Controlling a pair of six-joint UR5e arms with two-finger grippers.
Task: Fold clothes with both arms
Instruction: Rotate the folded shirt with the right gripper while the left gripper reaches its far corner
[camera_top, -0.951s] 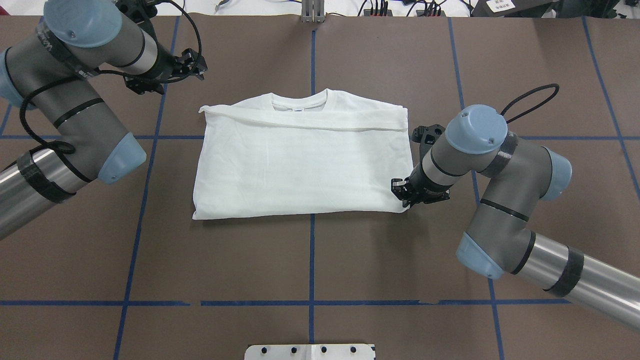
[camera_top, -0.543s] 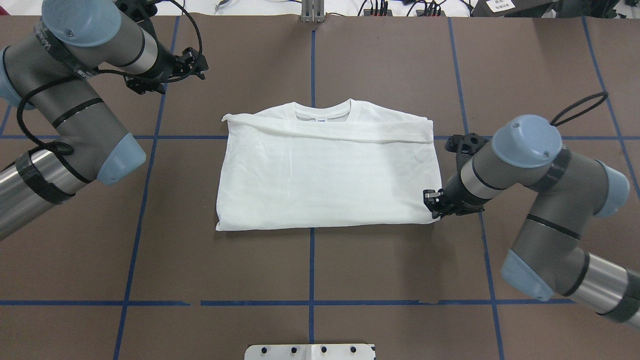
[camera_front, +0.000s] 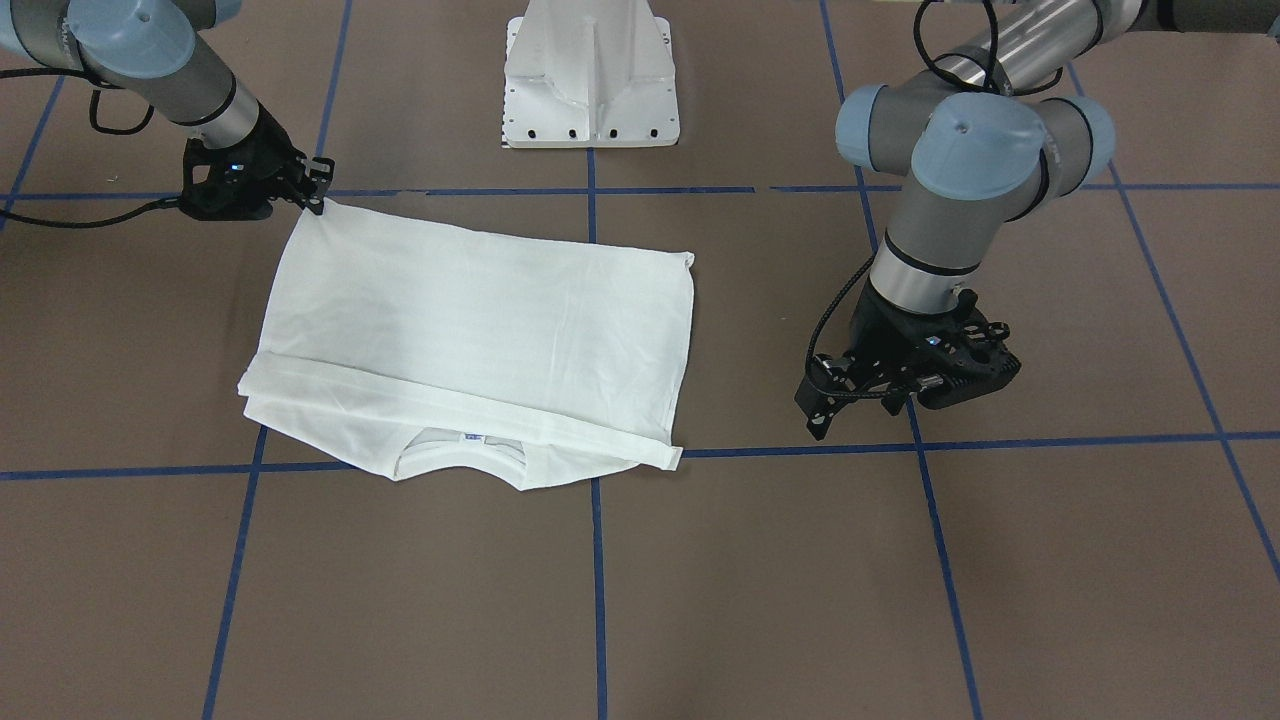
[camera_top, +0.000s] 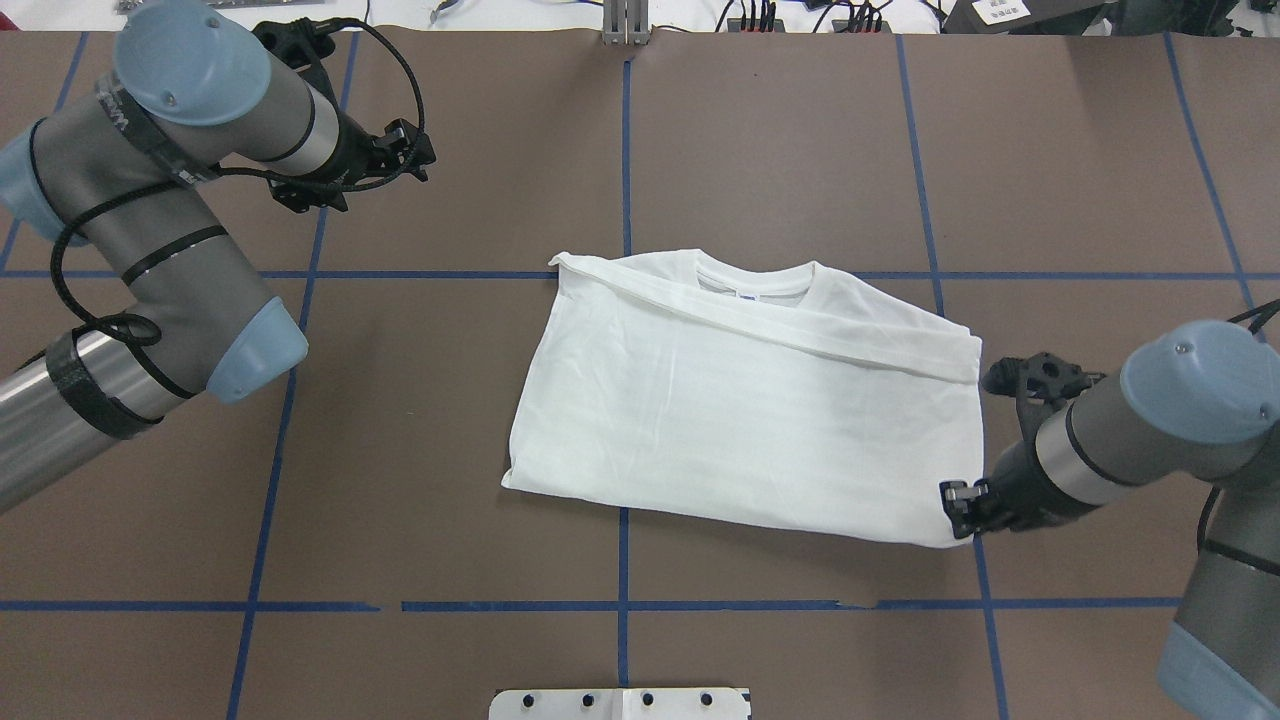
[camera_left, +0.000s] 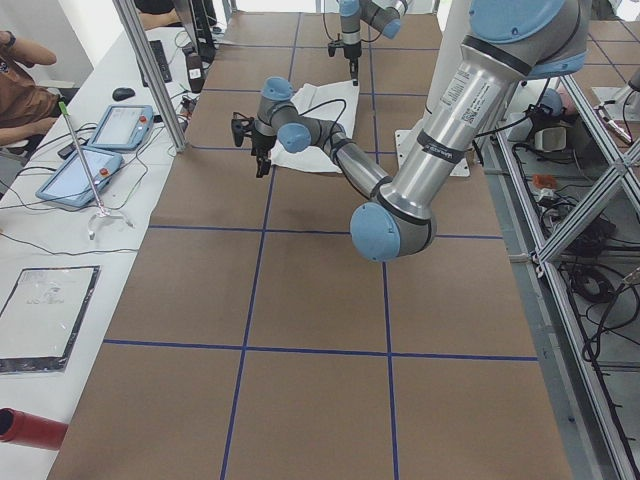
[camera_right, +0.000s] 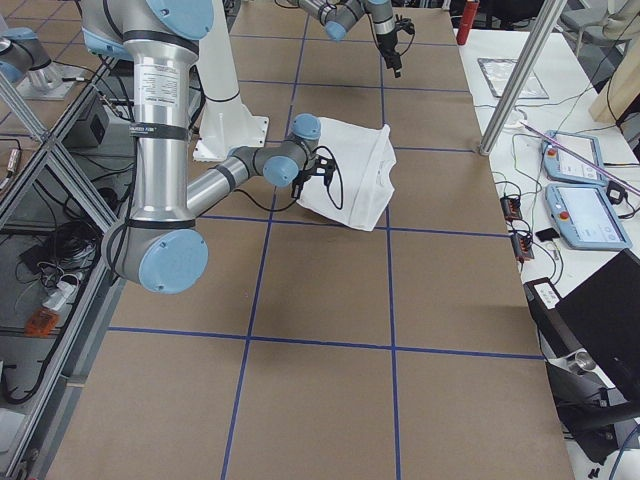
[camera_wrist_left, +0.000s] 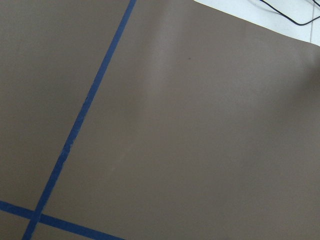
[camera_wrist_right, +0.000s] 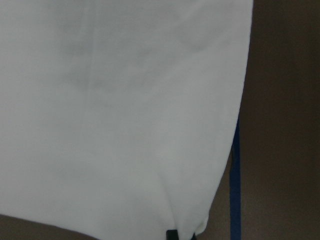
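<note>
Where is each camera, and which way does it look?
Front-facing: across the table, facing the robot; left arm, right arm, base.
Overhead: behind the robot, looking down; both arms, T-shirt.
Exterior left: table's left end; left arm near.
Exterior right: table's right end; right arm near.
Left wrist: bare table only.
Right wrist: T-shirt close.
Shared: front-facing and overhead show right gripper at T-shirt corner.

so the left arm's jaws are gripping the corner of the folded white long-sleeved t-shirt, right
No, it's the grey right arm, not the left: its jaws are gripping the corner of the folded white long-sleeved T-shirt. The overhead exterior view shows it; the left arm is off the shirt.
</note>
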